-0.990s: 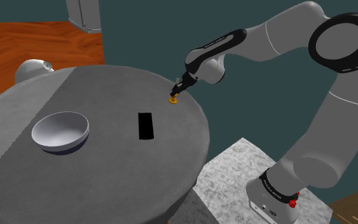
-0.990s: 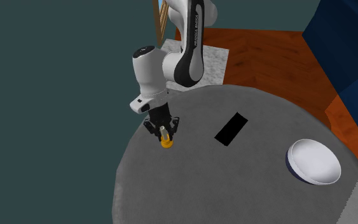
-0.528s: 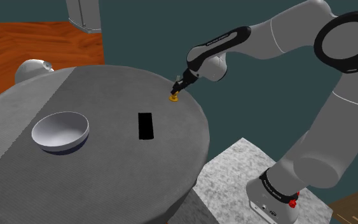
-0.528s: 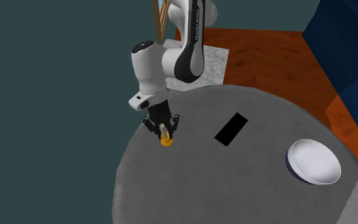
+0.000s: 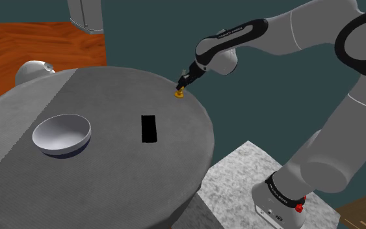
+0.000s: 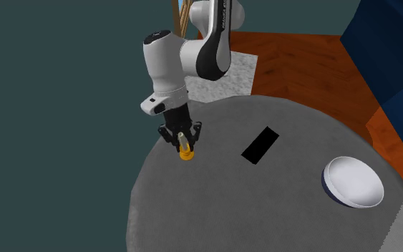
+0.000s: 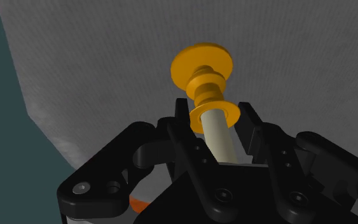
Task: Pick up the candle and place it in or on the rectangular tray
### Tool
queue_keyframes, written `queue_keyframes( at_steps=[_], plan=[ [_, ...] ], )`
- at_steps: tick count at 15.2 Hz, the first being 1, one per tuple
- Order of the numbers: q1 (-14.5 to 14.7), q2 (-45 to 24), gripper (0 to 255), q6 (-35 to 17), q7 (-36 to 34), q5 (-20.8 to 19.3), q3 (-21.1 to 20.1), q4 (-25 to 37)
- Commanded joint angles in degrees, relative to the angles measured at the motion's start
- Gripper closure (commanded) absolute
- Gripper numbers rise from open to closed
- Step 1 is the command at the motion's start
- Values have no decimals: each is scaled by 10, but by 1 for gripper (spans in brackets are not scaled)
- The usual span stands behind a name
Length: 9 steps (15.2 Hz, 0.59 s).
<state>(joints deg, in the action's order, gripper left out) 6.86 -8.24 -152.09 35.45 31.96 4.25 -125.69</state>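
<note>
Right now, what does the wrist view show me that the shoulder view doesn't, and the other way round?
Wrist view: up close, the jaws clasp the candle by the rim of its orange holder. Shoulder view: the wider scene, with the black rectangular tray, the white bowl and the arm rising from its stand. Both: the candle, near the edge of the grey table.

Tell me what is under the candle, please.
Under the candle lies the grey table; whether its orange foot touches it, I cannot tell. The jaws of the gripper clasp the rim of the orange holder, and the gripper covers the upper end of the cream stick.
</note>
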Motion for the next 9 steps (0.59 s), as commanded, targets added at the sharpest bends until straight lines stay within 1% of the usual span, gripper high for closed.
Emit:
queue_keyframes(
  at_steps=[1, 9],
  plan=[
    [2, 10, 255, 12, -13, -13, 3, 3],
    [3, 46, 255, 61, -56, -56, 11, 21]
  ],
)
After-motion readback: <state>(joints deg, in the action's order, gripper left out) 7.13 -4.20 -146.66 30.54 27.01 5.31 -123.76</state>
